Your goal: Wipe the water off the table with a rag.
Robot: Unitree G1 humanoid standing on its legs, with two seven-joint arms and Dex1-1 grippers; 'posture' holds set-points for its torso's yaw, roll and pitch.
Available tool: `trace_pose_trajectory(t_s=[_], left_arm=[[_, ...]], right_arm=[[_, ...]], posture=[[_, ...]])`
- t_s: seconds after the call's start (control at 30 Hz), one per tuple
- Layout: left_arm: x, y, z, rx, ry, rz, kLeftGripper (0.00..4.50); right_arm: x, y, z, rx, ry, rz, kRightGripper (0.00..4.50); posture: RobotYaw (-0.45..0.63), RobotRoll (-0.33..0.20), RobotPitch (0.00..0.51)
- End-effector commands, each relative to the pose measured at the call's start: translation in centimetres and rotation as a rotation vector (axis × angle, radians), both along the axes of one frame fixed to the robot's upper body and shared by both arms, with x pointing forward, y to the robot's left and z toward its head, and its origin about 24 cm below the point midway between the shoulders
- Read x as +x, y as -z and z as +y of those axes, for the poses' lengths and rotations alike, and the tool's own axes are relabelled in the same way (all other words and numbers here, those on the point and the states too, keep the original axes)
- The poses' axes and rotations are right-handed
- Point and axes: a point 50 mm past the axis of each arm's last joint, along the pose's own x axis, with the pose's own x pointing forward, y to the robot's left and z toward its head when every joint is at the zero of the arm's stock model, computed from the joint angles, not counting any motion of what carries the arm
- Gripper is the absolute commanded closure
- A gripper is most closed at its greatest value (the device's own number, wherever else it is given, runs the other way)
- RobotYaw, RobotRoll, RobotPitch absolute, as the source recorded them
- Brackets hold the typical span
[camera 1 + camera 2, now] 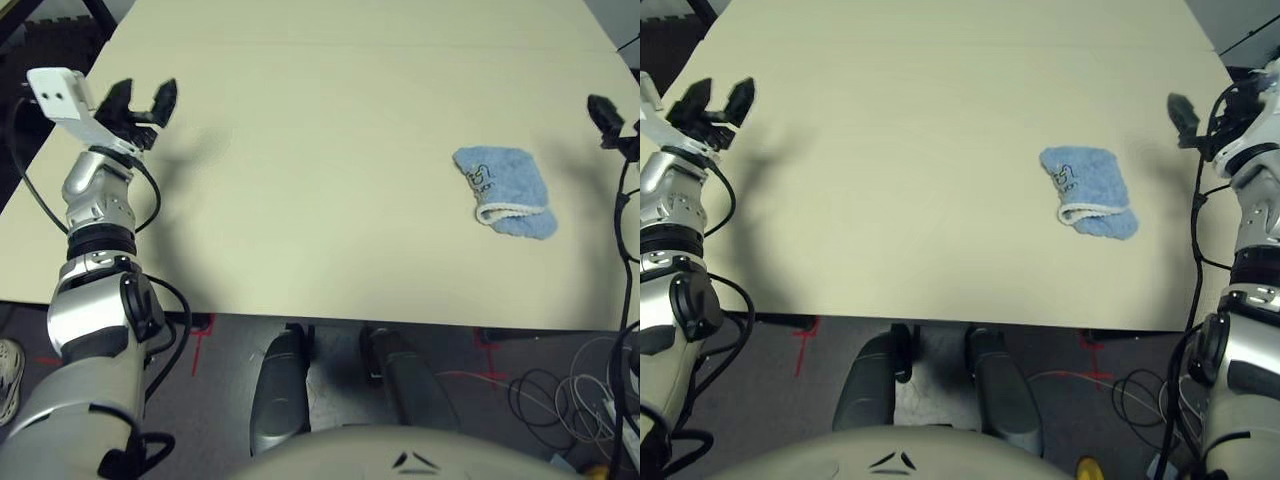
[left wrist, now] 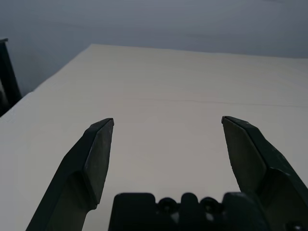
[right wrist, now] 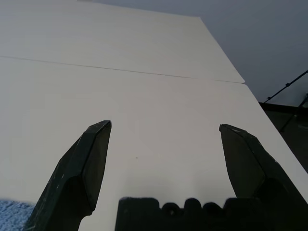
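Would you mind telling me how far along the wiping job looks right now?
No orange-yellow spots show on the table, so the wiping may be done. The rag lies crumpled, untouched. The left end effector and the right end effector are open, holding nothing. Little seems left.

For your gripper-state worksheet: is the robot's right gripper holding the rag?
No. The rag lies alone on the table, apart from the open right gripper.

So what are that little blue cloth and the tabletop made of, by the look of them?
The rag looks like soft terry cloth: light blue, fuzzy and looped, with a white hemmed edge and dark printed lettering. The table seems a smooth, matte cream-beige board, perhaps laminate; it shows no grain or shine, just a faint seam across it.
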Motion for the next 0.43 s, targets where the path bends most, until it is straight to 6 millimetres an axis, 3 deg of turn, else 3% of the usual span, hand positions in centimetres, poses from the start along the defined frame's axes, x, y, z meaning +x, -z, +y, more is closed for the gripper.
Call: trace_pose_trajectory(t_s=[0.03, 0.43], left_arm=[[-0.64, 2.12, 0.91, 0.017, -0.047, 0.088, 0.0], [-0.29, 2.52, 0.59, 0.045, -0.034, 0.143, 0.0]], right_arm=[[-0.62, 0.92, -1.17, 0.027, 0.067, -0.025, 0.03], [-1.2, 1.44, -1.98, 0.078, 0.117, -0.05, 0.03]], posture=[[0.06, 0.0, 0.196], [0.03, 0.0, 0.203]])
